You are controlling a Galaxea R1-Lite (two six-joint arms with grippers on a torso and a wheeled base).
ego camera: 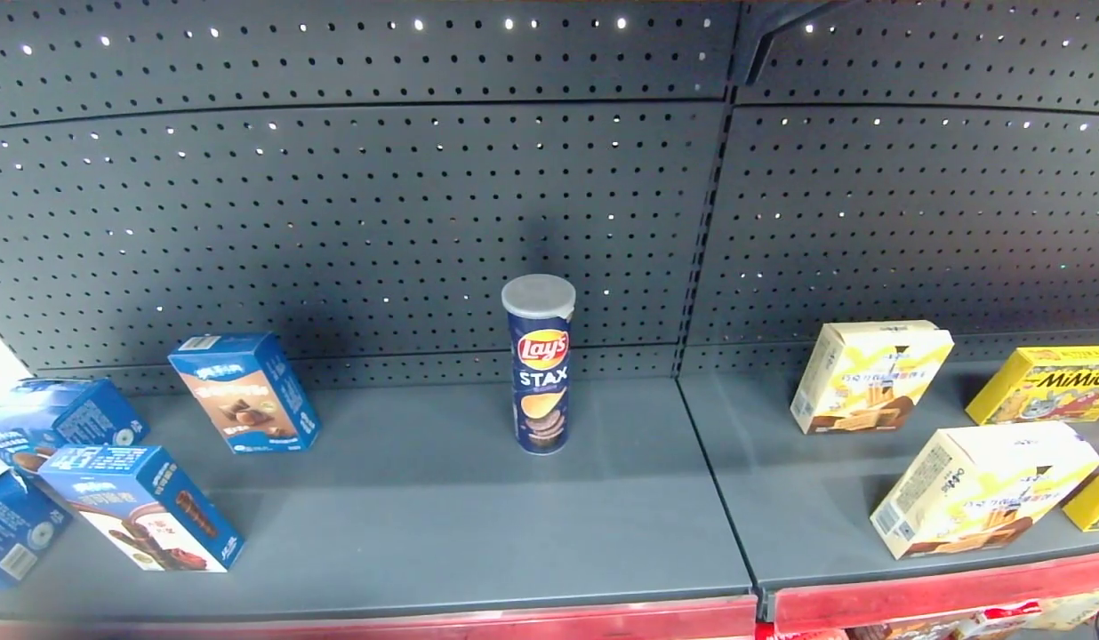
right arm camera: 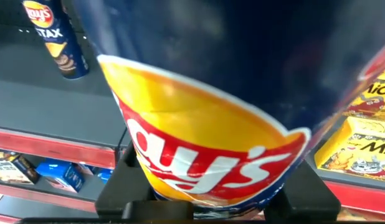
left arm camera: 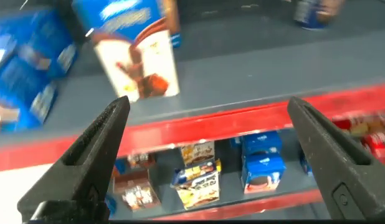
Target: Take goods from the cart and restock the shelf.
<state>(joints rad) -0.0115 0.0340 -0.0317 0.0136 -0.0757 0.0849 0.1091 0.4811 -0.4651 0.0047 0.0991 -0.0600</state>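
Note:
A dark blue chip can (ego camera: 539, 364) with a grey lid stands upright near the back panel, on the grey shelf (ego camera: 425, 524). It also appears farther off in the right wrist view (right arm camera: 55, 37). My right gripper (right arm camera: 211, 202) is shut on a second chip can (right arm camera: 205, 137) of the same kind, held in front of the shelf. My left gripper (left arm camera: 208, 109) is open with nothing between its fingers. It hangs before the shelf's red front edge (left arm camera: 242, 121), close to a blue-and-white box (left arm camera: 139, 59).
Blue boxes (ego camera: 245, 393) (ego camera: 140, 507) crowd the shelf's left end. Yellow boxes (ego camera: 870, 378) (ego camera: 985, 489) stand on the right section. A lower shelf (left arm camera: 199, 177) holds more packages. There is free room on the shelf on either side of the standing can.

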